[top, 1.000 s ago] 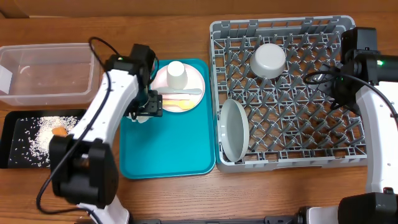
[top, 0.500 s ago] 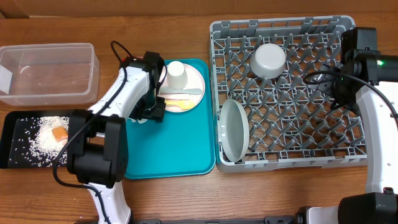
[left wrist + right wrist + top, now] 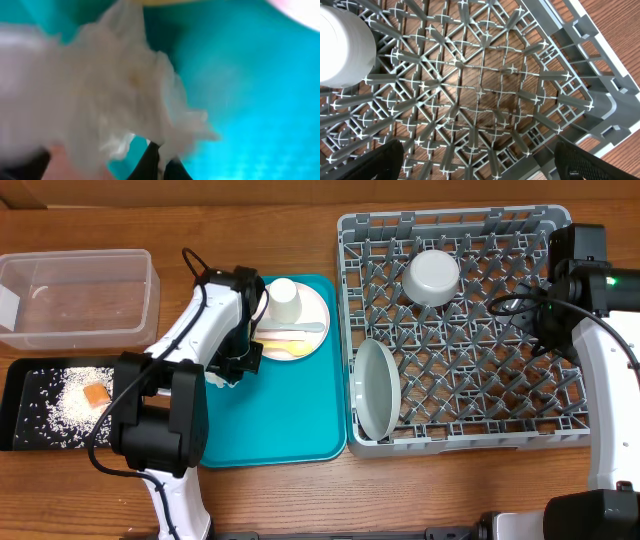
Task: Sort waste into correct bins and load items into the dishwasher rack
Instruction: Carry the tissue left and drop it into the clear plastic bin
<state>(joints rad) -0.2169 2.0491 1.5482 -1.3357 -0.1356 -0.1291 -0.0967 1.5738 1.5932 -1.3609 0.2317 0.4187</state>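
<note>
A crumpled white napkin (image 3: 125, 90) fills the left wrist view, and my left gripper (image 3: 161, 150) is shut on its lower edge. From overhead that gripper (image 3: 240, 360) sits at the left side of the teal tray (image 3: 270, 410), the napkin (image 3: 222, 377) peeking out beside it. My right gripper (image 3: 480, 167) hangs open over the dishwasher rack (image 3: 450, 218), nothing between its fingers. In the rack are a grey bowl (image 3: 432, 275) and a grey plate (image 3: 375, 388) on edge. A pale plate (image 3: 312, 312) on the teal tray carries a white cup (image 3: 284, 298) and cutlery (image 3: 290, 332).
The clear tub (image 3: 80, 298) stands at the back left. In front of it the black tray (image 3: 20, 430) holds rice grains (image 3: 65, 405) and an orange cube (image 3: 96, 394). The left arm's cable loops above the teal tray's corner.
My left gripper has closed onto the napkin at the teal tray's left side, and the left arm has lowered there. The right arm has not moved.
</note>
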